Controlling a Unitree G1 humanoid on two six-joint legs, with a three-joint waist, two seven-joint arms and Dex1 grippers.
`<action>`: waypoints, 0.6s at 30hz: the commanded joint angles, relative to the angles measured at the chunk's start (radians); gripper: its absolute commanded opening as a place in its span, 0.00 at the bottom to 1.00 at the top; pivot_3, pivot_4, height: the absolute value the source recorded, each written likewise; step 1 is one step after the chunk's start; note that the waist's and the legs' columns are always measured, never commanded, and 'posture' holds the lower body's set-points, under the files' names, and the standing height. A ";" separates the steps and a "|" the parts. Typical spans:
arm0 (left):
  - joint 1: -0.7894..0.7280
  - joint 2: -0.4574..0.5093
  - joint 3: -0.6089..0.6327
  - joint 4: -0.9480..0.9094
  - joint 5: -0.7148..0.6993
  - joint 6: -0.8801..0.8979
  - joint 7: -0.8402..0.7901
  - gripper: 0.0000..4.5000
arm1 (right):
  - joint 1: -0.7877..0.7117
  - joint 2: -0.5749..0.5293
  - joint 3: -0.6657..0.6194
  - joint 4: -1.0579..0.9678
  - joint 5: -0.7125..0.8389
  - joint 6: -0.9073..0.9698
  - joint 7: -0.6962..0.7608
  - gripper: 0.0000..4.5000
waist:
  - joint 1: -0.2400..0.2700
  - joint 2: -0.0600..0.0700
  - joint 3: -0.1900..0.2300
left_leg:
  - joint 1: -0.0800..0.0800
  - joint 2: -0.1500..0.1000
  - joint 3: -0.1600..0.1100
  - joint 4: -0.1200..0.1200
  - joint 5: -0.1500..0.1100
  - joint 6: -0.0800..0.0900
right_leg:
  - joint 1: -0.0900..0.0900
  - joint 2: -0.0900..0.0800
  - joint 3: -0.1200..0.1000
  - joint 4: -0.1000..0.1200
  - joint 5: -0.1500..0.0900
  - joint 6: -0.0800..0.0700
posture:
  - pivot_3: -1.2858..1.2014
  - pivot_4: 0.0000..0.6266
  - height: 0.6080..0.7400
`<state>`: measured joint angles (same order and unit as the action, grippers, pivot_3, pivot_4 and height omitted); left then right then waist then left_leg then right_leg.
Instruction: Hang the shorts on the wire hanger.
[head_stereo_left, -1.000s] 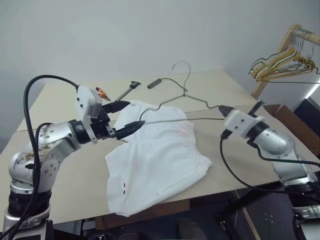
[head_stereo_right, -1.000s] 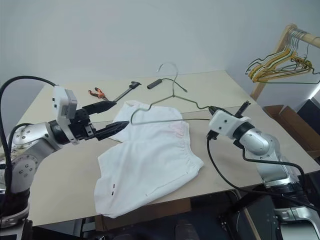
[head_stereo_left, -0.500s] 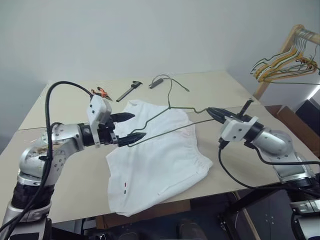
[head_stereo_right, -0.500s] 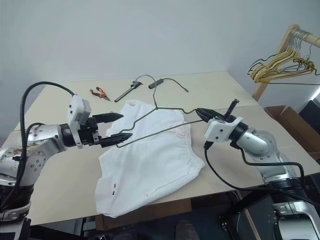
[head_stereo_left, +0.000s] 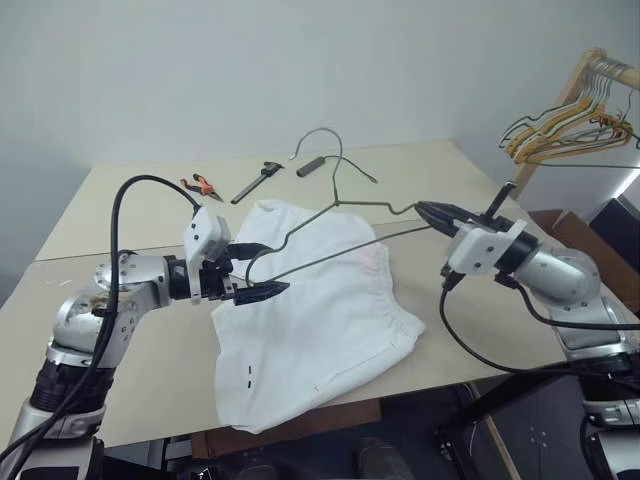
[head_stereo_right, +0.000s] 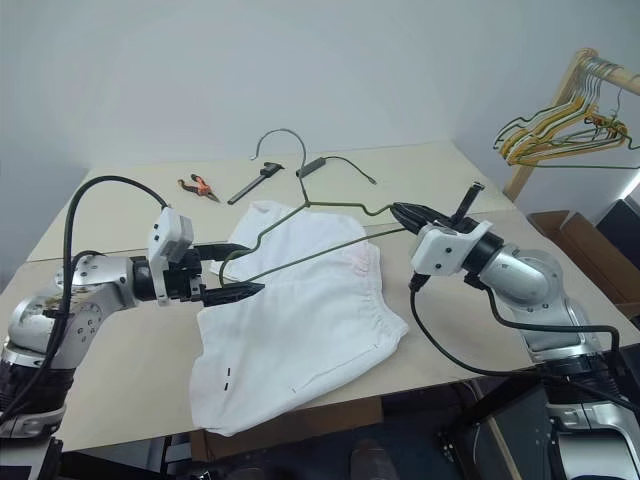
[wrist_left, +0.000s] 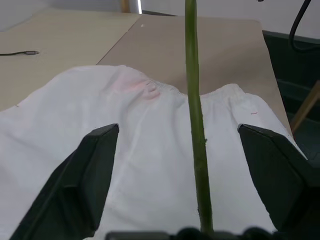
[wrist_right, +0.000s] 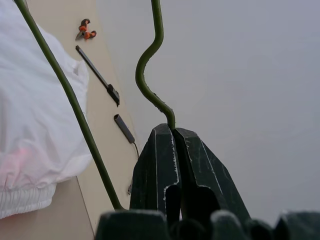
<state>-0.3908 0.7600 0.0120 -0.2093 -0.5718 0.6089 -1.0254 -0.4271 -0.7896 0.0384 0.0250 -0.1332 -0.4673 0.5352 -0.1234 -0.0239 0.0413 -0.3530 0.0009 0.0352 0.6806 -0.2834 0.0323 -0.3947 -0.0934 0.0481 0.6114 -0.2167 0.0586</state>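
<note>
The left gripper (head_stereo_left: 252, 270) has come down over the last second, from above the near-left part of the shorts (head_stereo_left: 320, 320) to low over the cloth. Its two black fingers (wrist_left: 87, 175) stand apart with the bottom rod of the wire hanger (head_stereo_left: 330, 255) running between them; they have narrowed a little from their widest, but are not yet clamped on the wire. The shorts lie flat and unheld on the table (head_stereo_left: 130, 360), waistband toward the far right.

The hanger has tilted, its left corner dipping toward the cloth while its hook (head_stereo_left: 320, 140) rises over the far side of the table. At the right, the right gripper (head_stereo_left: 432, 212) is pinched shut on the hanger's right corner and has lifted slightly. This looks like a two-handed grip being set up — likely so the wire can be threaded into the shorts.
</note>
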 joint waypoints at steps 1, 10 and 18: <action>-0.020 0.001 0.005 -0.006 0.006 -0.030 -0.025 0.64 | -0.032 -0.003 -0.046 -0.039 0.028 0.005 0.002 0.00 | 0.000 0.000 0.000 | 0.000 0.000 0.000 0.000 0.000 0.000 | 0.000 0.000 0.000 0.000 0.000 0.000 | 0.47 0.00 1.00; -0.017 -0.005 0.015 -0.003 0.015 -0.031 -0.037 0.00 | -0.051 -0.001 -0.053 -0.024 0.023 -0.002 0.009 0.00 | -0.001 0.000 0.000 | 0.000 0.000 0.000 0.000 0.000 0.000 | 0.000 0.000 0.000 0.000 0.000 0.000 | 0.47 0.00 1.00; -0.016 0.000 0.010 -0.001 0.034 -0.052 -0.043 0.00 | -0.064 -0.021 -0.048 -0.026 0.056 0.017 0.069 0.13 | -0.001 0.000 0.000 | 0.000 0.000 0.000 0.000 0.000 0.000 | 0.000 0.000 0.000 0.000 0.000 0.000 | 0.47 0.00 1.00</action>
<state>-0.3905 0.7560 0.0147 -0.2021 -0.5385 0.5768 -1.0578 -0.4601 -0.7935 0.0253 0.0225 -0.1199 -0.4550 0.5836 -0.1240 -0.0239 0.0413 -0.3530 0.0010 0.0352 0.6806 -0.2834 0.0323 -0.3947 -0.0937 0.0480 0.6115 -0.2166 0.0586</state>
